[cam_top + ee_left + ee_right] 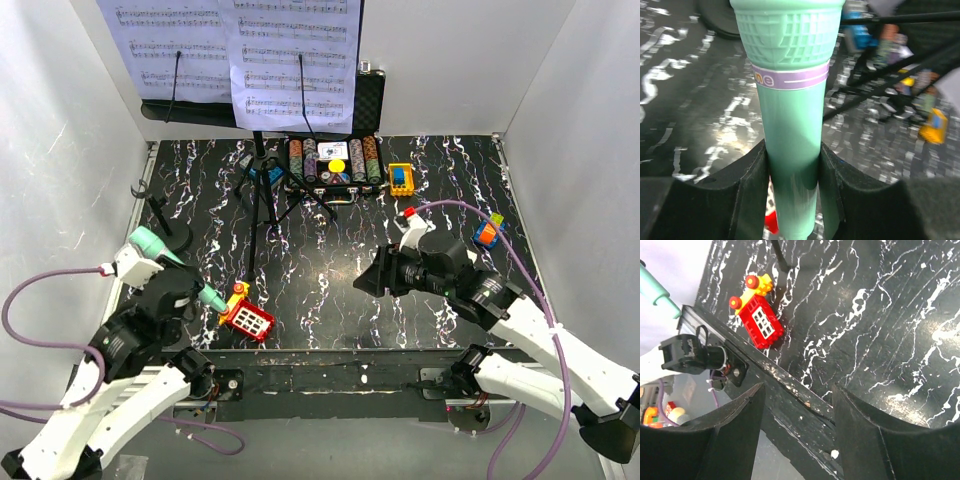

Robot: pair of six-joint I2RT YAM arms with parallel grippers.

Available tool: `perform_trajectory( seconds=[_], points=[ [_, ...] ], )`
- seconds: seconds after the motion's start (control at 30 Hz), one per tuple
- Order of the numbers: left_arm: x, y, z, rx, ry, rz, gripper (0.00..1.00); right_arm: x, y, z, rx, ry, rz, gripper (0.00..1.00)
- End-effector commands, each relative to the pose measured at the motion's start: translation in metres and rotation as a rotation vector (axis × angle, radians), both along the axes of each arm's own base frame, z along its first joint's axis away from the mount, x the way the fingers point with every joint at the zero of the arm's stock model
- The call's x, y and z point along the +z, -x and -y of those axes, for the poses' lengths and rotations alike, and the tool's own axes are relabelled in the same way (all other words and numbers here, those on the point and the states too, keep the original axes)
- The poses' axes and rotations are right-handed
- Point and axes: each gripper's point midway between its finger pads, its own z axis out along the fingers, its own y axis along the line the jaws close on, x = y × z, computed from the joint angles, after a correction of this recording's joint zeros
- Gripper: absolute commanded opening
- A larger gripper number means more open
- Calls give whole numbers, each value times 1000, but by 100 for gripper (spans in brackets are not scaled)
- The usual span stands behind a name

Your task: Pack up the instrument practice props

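One prop of four is off the black marbled tabletop (350, 300): our left hand (792, 167) is clamped on the mint-green plastic microphone (790, 100), above the near-left corner. The right hand (797, 400) is open and empty. Left to pack: tall black tripod music stand (258, 175), white sheet-music pages (290, 50), small black round-based mic stand (160, 215).

White walls (60, 120) enclose a black, white-veined marbled table (330, 290).
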Motion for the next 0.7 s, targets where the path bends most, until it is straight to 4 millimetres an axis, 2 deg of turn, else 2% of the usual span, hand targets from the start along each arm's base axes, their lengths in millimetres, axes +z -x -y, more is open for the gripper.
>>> perform_trajectory(
  seconds=[0.0, 0.13, 0.27, 0.37, 0.43, 0.53, 0.63, 0.67],
  points=[
    [-20, 5, -44, 209, -236, -111, 0, -3, -1, -3, 32, 16, 24, 63],
    [-45, -10, -27, 213, -236, -185, 0, 0, 4, -6, 72, 9, 28, 63],
    [-41, -27, -27, 224, -243, -164, 0, 7, 8, -2, 82, -10, 63, 63],
    [-35, -51, -42, 237, -211, -185, 0, 10, 10, 1, 86, -23, 86, 63],
    [-39, -68, -65, 274, -125, -230, 0, 12, 11, 2, 90, -23, 103, 63],
    [-30, -89, -64, 261, -79, -217, 0, 14, 12, 5, 94, -23, 122, 63],
    [-27, -97, -70, 296, -57, -209, 0, 15, 13, 9, 92, -23, 142, 63],
    [-31, -95, -81, 341, -46, -219, 0, 15, 13, 9, 91, -23, 148, 63]
  ],
)
